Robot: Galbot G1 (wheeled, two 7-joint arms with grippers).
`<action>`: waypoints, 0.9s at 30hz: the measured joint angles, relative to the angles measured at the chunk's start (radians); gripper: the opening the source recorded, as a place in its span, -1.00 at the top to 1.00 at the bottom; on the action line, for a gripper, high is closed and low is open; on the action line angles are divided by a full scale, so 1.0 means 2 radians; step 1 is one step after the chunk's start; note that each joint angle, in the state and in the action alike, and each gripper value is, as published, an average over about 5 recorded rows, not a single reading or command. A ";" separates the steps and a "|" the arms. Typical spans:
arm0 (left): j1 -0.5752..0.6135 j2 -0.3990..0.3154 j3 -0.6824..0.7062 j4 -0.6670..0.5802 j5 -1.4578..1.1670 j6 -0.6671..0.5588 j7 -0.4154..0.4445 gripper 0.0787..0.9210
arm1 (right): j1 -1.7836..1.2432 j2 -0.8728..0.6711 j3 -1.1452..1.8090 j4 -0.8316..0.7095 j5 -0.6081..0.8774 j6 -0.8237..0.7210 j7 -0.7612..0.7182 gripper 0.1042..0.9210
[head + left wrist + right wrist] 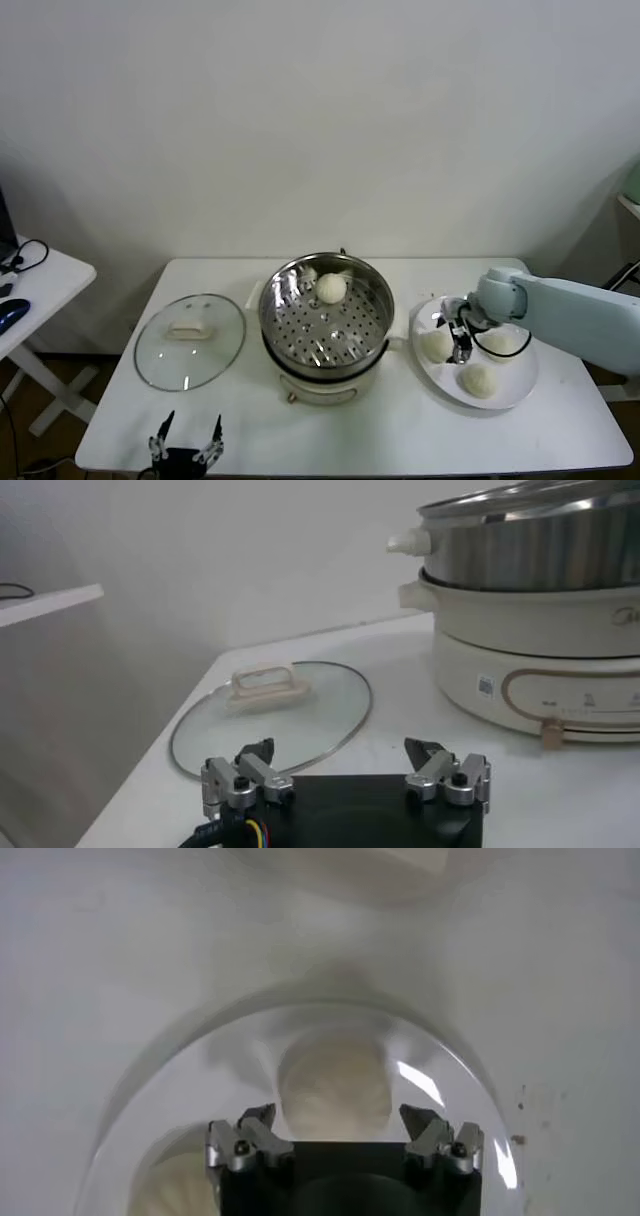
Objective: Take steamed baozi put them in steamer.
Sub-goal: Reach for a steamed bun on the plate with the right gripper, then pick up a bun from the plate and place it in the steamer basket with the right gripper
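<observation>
Steamed baozi: one (333, 1086) lies on the white plate (520, 385) directly ahead of the right gripper (461, 343), whose jaws stand wide apart and empty, low over the plate at the right of the head frame. Two more buns (480, 379) (502, 342) lie on that plate, and a fourth (332, 287) sits in the steamer (372, 310) at centre. A glass lid (190, 340) lies on the table (400, 430) left of the steamer. The left gripper (186, 446) hangs at the lower left, jaws apart.
</observation>
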 measured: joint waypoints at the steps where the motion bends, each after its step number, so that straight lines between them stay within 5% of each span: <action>1: 0.000 0.000 0.000 0.000 0.000 0.000 0.000 -0.77 | -0.003 0.002 0.003 -0.002 -0.002 0.000 0.000 -0.76; 6: 0.000 0.000 0.000 0.000 0.000 0.001 0.000 -0.77 | -0.013 0.008 0.014 -0.011 -0.007 0.000 0.000 -0.72; 16: -0.001 -0.001 0.000 0.002 0.000 0.000 0.000 -0.77 | -0.017 0.010 0.023 -0.014 -0.009 0.003 -0.008 -0.28; 27: -0.001 -0.001 -0.001 0.001 0.001 0.000 0.000 -0.77 | 0.093 -0.010 -0.052 0.034 0.037 0.020 -0.031 -0.26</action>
